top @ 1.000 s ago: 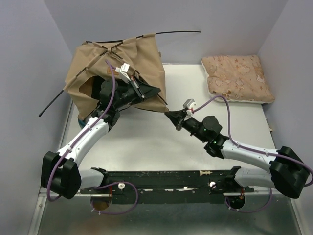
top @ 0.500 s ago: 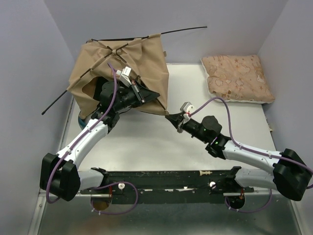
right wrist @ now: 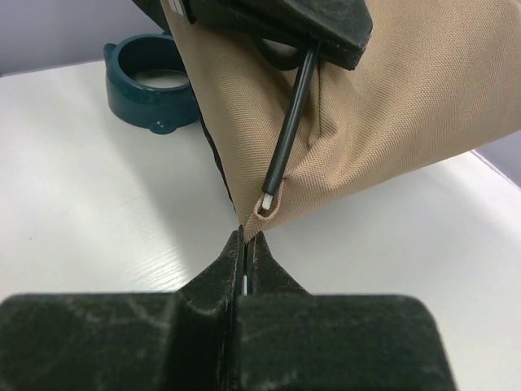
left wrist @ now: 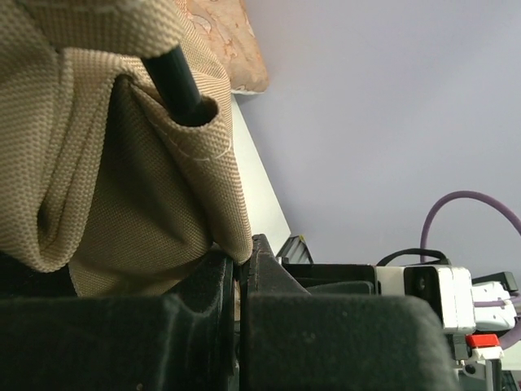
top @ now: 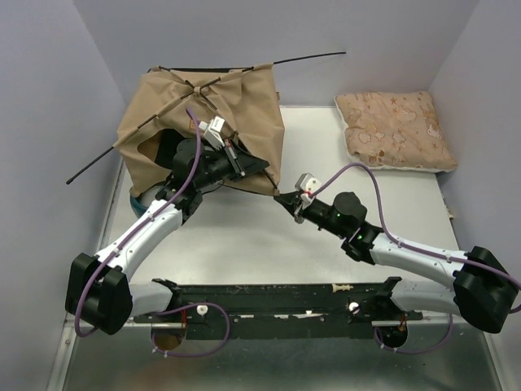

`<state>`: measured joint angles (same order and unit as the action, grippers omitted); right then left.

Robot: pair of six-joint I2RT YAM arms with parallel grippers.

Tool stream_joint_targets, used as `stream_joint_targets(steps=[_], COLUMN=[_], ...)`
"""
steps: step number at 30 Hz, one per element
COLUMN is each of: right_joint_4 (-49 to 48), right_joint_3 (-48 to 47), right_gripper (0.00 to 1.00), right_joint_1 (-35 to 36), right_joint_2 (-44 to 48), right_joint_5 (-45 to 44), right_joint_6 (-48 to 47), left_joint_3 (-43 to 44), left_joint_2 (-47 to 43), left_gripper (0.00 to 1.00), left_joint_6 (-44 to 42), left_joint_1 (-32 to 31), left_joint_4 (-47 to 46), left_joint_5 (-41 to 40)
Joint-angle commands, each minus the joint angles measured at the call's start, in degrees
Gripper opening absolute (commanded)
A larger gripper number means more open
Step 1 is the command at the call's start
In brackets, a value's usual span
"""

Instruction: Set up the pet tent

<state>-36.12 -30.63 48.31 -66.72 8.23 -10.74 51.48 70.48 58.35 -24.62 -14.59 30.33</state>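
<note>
The pet tent [top: 236, 98] is a tan fabric shell at the back left of the table, partly raised, with thin black poles crossing on top. One pole [top: 309, 57] juts out to the back right, and another pole end [top: 89, 167] sticks out to the left. My left gripper [top: 262, 165] is shut on the tent's front fabric edge [left wrist: 228, 236], just below a pole pocket [left wrist: 191, 114]. My right gripper [top: 282, 198] is shut on the tent's lower front corner [right wrist: 252, 220]. A pole [right wrist: 289, 130] ends in that corner's pocket.
A pink patterned cushion [top: 396, 129] lies at the back right. A teal ring [right wrist: 151, 90] stands on the white table [top: 244, 236] behind the tent corner. Grey walls [top: 49, 122] close in the left, back and right.
The tent has shifted only a little to the right, its poles moving with it. The left gripper sank a little with the fabric; the right gripper moved slightly left.
</note>
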Motion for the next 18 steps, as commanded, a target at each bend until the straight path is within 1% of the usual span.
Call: stream_joint_targets(steps=[1, 7, 12, 18], right_joint_4=[0.79, 0.96, 1.75, 6.76], right_joint_3=[-0.75, -0.30, -0.39, -2.32], right_gripper=[0.01, 0.01, 0.01, 0.01], right_joint_1=[0.29, 0.29, 0.20, 0.20], right_joint_2=[0.89, 1.59, 1.50, -0.16], right_joint_5=[0.82, 1.00, 3.01, 6.27], right_joint_6=[-1.03, -1.03, -2.61, -7.18], left_joint_3=[-0.95, -0.86, 0.28, 2.30], left_joint_2=[-1.22, -1.22, -0.78, -0.60], left_gripper=[0.00, 0.00, 0.00, 0.00], left_joint_6=[-3.94, -5.43, -7.72, -11.06], left_joint_1=[0.10, -0.07, -0.95, -2.80], left_joint_4=[0.26, 2.02, 5.01, 8.96], left_joint_5=[-3.61, -4.48, -5.98, -9.05])
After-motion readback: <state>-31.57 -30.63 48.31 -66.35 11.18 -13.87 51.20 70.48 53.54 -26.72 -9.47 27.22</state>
